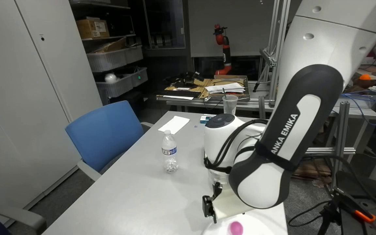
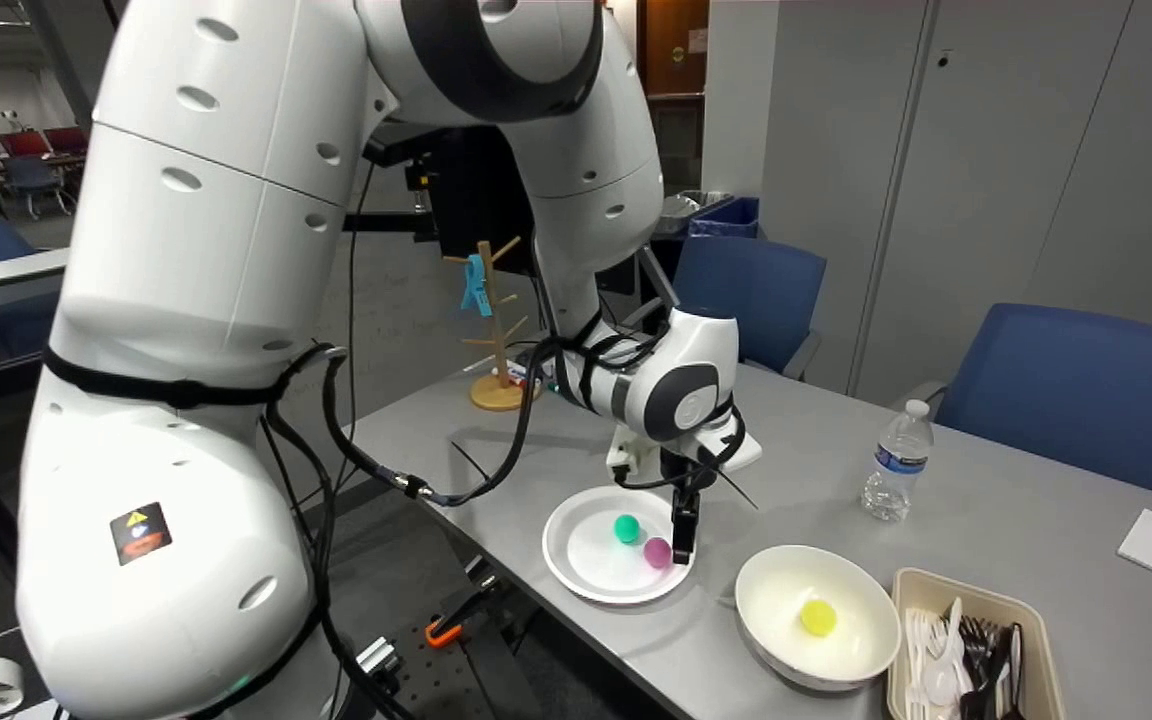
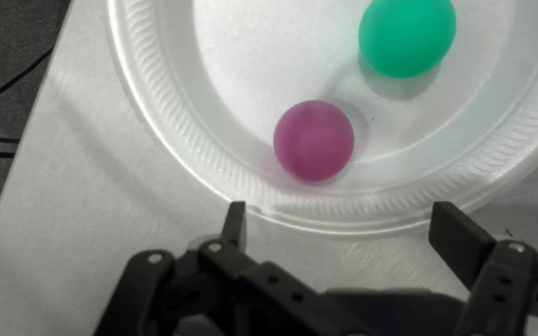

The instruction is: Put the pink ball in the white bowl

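The pink ball (image 3: pixel 314 141) lies on the white plate (image 3: pixel 189 116), near the plate's rim. It also shows in both exterior views (image 1: pixel 236 228) (image 2: pixel 657 552). My gripper (image 3: pixel 337 210) is open and empty. In the wrist view its fingertips are spread wide over the plate's near rim, and the ball lies just beyond the gap between them. In an exterior view the gripper (image 2: pixel 684 540) points down at the plate's edge, close beside the ball. The white bowl (image 2: pixel 771 600) stands apart from the plate, between it and a cutlery tray, with a yellow ball (image 2: pixel 818 617) inside.
A green ball (image 3: pixel 407 35) lies on the plate near the pink ball. A beige cutlery tray (image 2: pixel 1041 640) stands beside the bowl. A plastic bottle (image 2: pixel 898 465) stands upright behind the bowl. A wooden peg stand (image 2: pixel 496 392) is at the far end. The table edge (image 2: pixel 576 640) runs near the plate.
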Controlling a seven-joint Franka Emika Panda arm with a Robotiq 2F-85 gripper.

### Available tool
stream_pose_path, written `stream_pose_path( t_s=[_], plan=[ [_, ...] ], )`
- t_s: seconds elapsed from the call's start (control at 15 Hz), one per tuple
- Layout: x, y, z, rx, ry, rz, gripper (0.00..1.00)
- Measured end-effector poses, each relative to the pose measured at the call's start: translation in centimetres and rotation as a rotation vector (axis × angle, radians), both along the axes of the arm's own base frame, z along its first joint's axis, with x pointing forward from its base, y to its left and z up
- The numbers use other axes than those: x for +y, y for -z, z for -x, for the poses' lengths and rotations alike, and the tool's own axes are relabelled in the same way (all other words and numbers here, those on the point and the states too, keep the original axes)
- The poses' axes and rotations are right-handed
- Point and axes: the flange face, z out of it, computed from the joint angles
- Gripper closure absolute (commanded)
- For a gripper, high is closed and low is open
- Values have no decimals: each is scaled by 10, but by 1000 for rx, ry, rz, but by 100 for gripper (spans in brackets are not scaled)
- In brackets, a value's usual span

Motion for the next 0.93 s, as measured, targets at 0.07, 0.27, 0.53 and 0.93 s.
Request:
stream_pose_path(
  t_s=[0.07,0.27,0.53,0.93],
  plan=[
    [2,3,1,1,8,-4,0],
    [11,6,7,-2,10,-10,0],
    [19,9,15,-1,13,-16,18],
    [20,16,26,23,29,-12,68]
  ],
)
